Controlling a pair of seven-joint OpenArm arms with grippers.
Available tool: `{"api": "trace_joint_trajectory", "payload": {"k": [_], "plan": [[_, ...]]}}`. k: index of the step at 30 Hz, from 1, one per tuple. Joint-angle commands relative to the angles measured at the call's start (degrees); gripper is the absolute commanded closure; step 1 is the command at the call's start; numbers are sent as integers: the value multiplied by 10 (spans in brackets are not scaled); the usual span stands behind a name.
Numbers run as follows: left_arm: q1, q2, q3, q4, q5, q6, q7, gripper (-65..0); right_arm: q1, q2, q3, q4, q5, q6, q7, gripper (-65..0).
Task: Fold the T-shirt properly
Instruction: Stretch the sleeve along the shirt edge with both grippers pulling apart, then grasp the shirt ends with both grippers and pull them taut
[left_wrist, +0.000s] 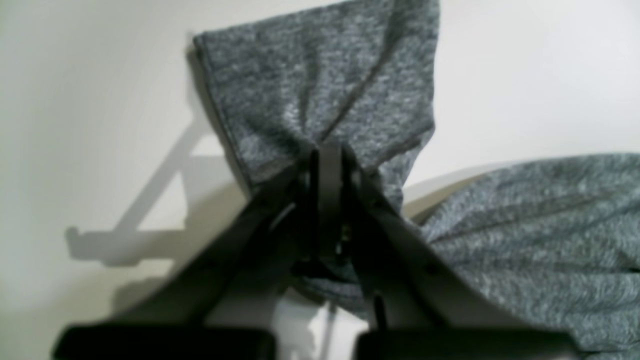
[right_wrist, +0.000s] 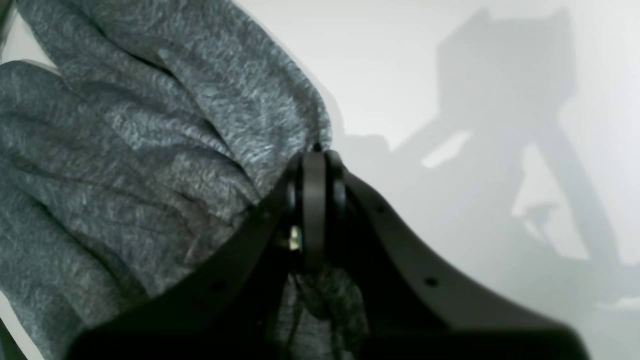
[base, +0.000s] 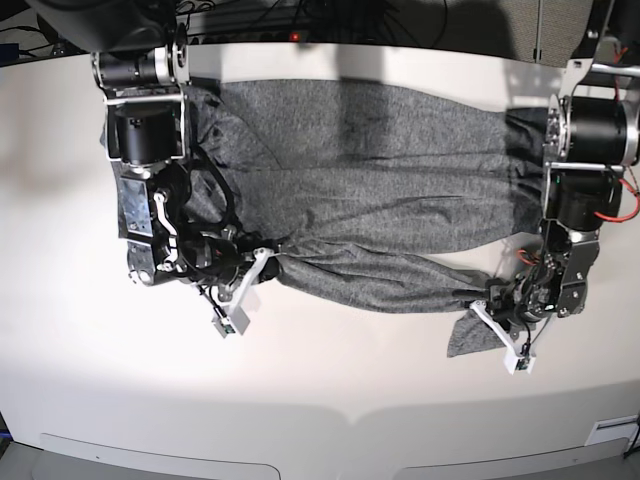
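Progress: early, I'd say. T-shirt (base: 370, 190) is spread across the table (base: 330, 380), one near-edge strip pulled up between the two pinch points; no finished fold visible. Right gripper (base: 268, 256), base-view left, has its jaws pressed onto a bunch of fabric, arm reaching in low. Left gripper (base: 487, 303) likewise pinches cloth, a loose flap hanging past its jaws.
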Motion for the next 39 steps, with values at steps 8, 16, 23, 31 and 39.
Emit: {"api": "trace_joint_trajectory", "payload": {"k": [8, 16, 23, 31, 39], "plan": [[-22, -55, 0, 143, -32, 0, 91, 0, 26, 1, 1, 35, 10, 3, 12, 0], [-22, -96, 0, 207, -126, 0, 181, 0, 25, 1, 1, 141, 69, 3, -90, 0], [-21, -134, 0, 238, -176, 0, 255, 0, 17, 2, 1, 202, 134, 3, -185, 0], [3, -191, 0, 243, -237, -9, 289, 0, -59, 2, 1, 325, 158, 3, -199, 0], [114, -200, -5, 365, -227, -11, 280, 0, -91, 1, 23, 384, 158, 3, -173, 0]]}}
